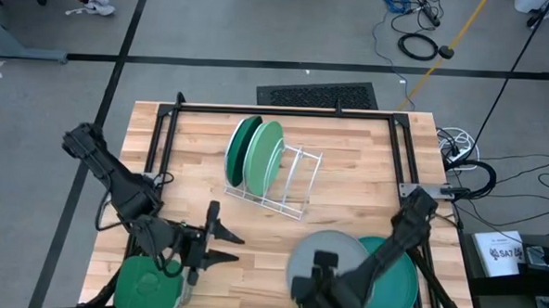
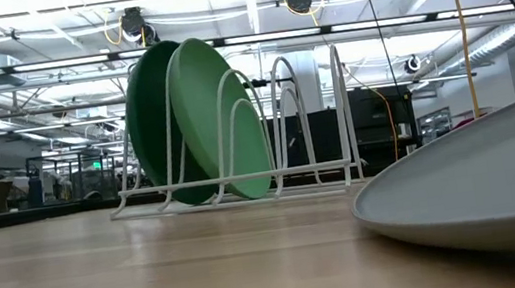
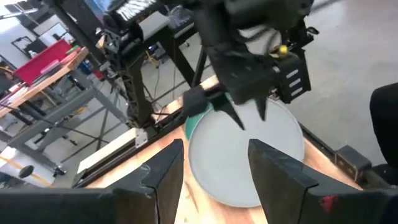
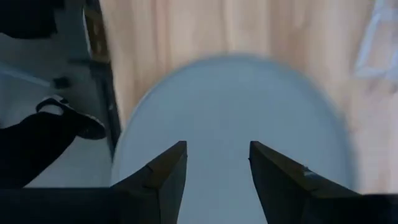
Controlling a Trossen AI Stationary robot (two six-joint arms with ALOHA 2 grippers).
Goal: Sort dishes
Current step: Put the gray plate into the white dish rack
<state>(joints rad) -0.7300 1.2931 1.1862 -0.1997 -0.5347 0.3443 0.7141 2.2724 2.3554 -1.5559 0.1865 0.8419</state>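
Note:
The dark green plate (image 1: pixel 240 149) and the light mint plate (image 1: pixel 264 155) stand on edge in the white wire rack (image 1: pixel 292 183); both also show in the low view (image 2: pixel 148 119) (image 2: pixel 224 118). The grey plate (image 1: pixel 330 254) lies at the near right, with its right side over the edge of the teal plate (image 1: pixel 394 280). My right gripper (image 4: pixel 217 162) is open well above the grey plate's near part (image 4: pixel 236 106). My left gripper (image 1: pixel 238 248) is open and empty, left of the grey plate, pointing at it (image 3: pixel 214 162).
A green square container (image 1: pixel 148 283) sits at the near left corner under my left arm. The table frame's black bars (image 1: pixel 286 110) run along the far and side edges. Bare wood lies between the rack and the grey plate.

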